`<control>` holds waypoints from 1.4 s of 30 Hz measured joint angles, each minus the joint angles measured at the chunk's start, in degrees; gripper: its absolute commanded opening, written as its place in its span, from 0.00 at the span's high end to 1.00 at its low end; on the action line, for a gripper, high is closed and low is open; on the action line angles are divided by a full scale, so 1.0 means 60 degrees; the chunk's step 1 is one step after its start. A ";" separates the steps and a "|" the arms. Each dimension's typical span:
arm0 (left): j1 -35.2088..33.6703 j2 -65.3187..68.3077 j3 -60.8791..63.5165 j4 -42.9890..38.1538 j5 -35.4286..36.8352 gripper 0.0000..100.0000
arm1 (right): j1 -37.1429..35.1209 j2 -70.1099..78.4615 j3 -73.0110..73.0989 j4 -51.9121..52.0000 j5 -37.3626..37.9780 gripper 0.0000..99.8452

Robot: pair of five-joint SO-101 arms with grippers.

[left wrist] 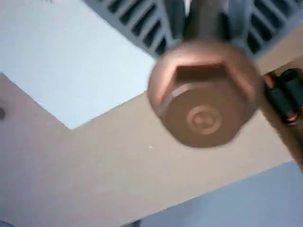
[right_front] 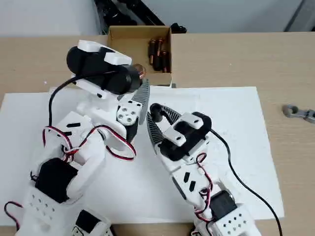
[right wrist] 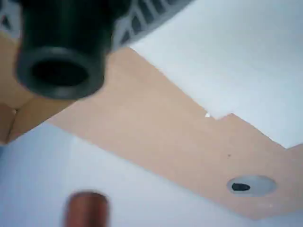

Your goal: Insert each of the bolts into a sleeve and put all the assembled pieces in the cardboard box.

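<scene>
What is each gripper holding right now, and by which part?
Left gripper: the copper bolt, clamped by its shank, head free. Right gripper: a black sleeve, gripped around its body, open end free.

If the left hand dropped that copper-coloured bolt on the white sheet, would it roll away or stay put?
The bolt looks like metal, so probably stiff and heavy for its size. Its broad hex head has flats, so it would likely settle on one or curve round rather than roll far. Smooth and shiny, it might slip in the left hand.
</scene>
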 measured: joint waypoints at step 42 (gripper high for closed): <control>0.0513 0.1377 -0.0733 0.0806 0.0645 0.99 | 0.0000 -0.0117 0.0044 0.0000 -0.0586 1.00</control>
